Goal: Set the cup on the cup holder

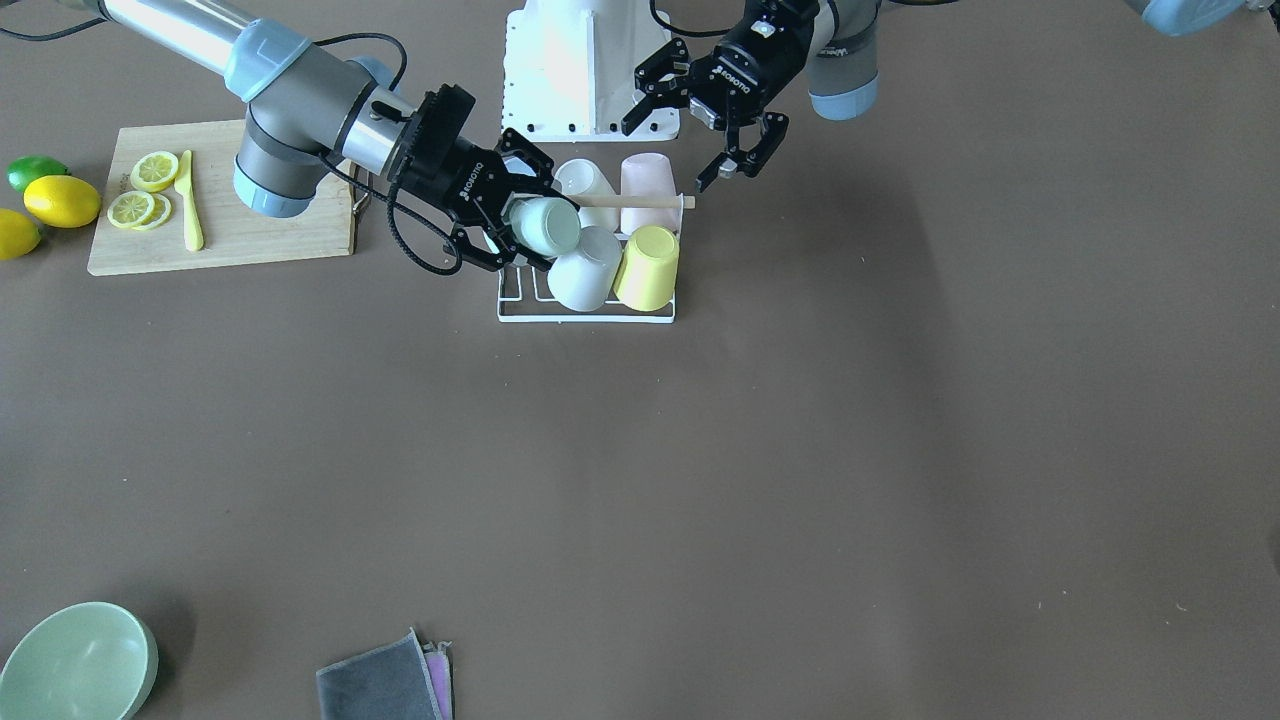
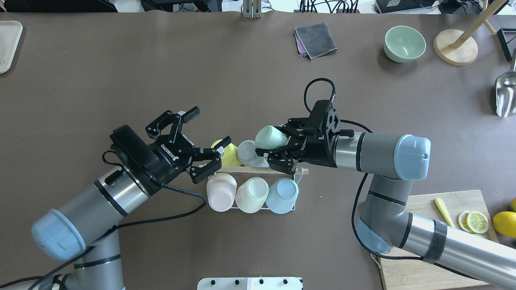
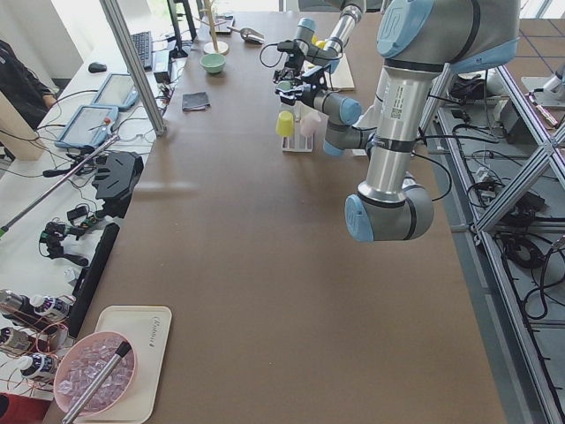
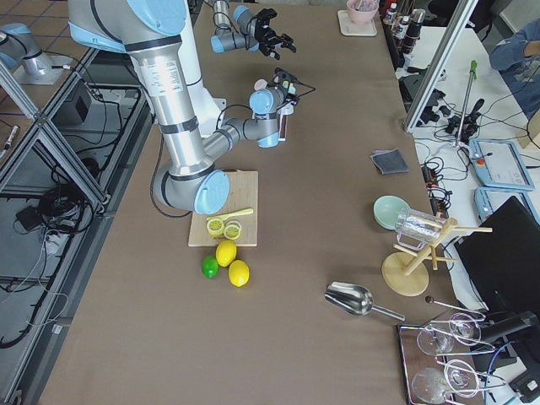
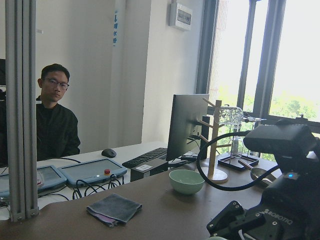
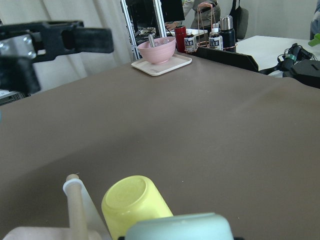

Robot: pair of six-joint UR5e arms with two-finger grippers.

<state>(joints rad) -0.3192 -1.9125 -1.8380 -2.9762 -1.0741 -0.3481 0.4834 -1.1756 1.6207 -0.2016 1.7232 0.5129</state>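
Note:
The cup holder (image 1: 585,318) is a white wire rack with a wooden rod (image 1: 640,203) across its top; it also shows in the overhead view (image 2: 296,177). It holds several upturned cups: yellow (image 1: 648,268), white (image 1: 585,272) and pink (image 1: 645,178). My right gripper (image 2: 275,143) is shut on a mint green cup (image 2: 271,137), held tilted just above the rack's free end (image 1: 545,225). The right wrist view shows this cup's rim (image 6: 180,227) over the yellow cup (image 6: 135,202). My left gripper (image 2: 207,129) is open and empty, beside the rack's other end.
A wooden cutting board (image 1: 250,230) with lemon slices and a yellow knife (image 1: 188,200) lies under my right arm, with lemons (image 1: 62,200) beside it. A green bowl (image 1: 75,662) and a grey cloth (image 1: 385,680) lie far across the table. The white robot base (image 1: 590,70) stands behind the rack.

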